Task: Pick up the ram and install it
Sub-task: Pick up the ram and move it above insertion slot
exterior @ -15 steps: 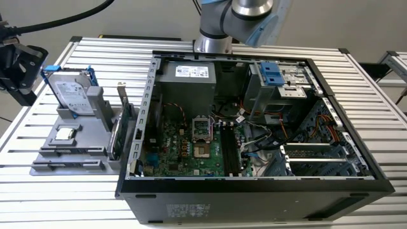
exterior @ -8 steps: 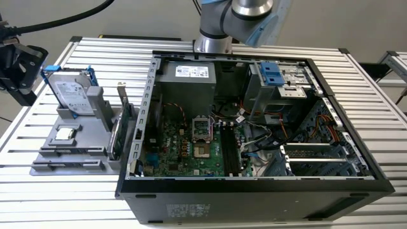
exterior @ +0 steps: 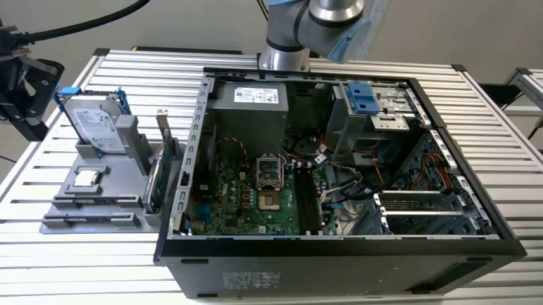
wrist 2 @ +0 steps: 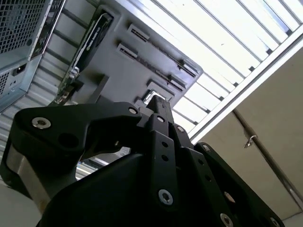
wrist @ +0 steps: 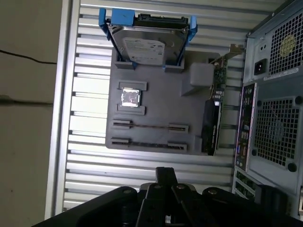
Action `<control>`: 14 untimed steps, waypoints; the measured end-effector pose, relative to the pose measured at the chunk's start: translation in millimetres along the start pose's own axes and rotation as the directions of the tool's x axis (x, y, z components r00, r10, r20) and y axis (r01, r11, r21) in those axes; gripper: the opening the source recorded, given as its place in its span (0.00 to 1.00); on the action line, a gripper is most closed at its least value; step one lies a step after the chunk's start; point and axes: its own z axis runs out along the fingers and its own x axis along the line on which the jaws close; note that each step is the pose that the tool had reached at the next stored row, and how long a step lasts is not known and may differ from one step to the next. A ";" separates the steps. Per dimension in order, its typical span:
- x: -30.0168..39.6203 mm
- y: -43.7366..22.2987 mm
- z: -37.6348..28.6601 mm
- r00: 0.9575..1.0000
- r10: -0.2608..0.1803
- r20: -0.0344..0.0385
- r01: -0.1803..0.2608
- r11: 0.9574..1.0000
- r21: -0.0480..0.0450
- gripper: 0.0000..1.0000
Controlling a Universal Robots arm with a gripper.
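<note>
In the first wrist view, a thin dark strip point(wrist: 150, 126) runs between the end clips of a long slot in the grey holder point(wrist: 156, 101). I take it for the ram seen edge-on. A similar strip point(wrist: 147, 143) fills the slot beside it. My gripper point(wrist: 165, 174) hangs well above the holder's slotted end, touching nothing. Its black fingers meet at one tip and hold nothing, as the second wrist view point(wrist 2: 159, 105) also shows. The open computer case point(exterior: 182, 190) lies beside the holder, and the motherboard's black memory slots point(exterior: 307, 202) are exposed.
The holder point(exterior: 127, 175) also carries a silver hard drive in a blue frame point(exterior: 91, 121), a small square chip point(exterior: 88, 178) and a green expansion card point(exterior: 163, 168) on edge. The arm's base point(exterior: 284, 58) rises behind the case. My black gripper hangs at the exterior view's left edge.
</note>
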 end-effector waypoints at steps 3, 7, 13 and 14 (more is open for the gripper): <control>0.0 0.0 0.0 0.999 -0.038 -0.002 0.038 0.999 0.000 0.00; 0.1 0.0 0.0 0.995 -0.095 -0.005 0.095 0.995 -0.001 0.00; 0.1 0.1 0.0 0.982 -0.190 -0.009 0.190 0.982 -0.002 0.00; 0.1 0.1 0.0 0.978 -0.208 -0.010 0.208 0.978 -0.002 0.00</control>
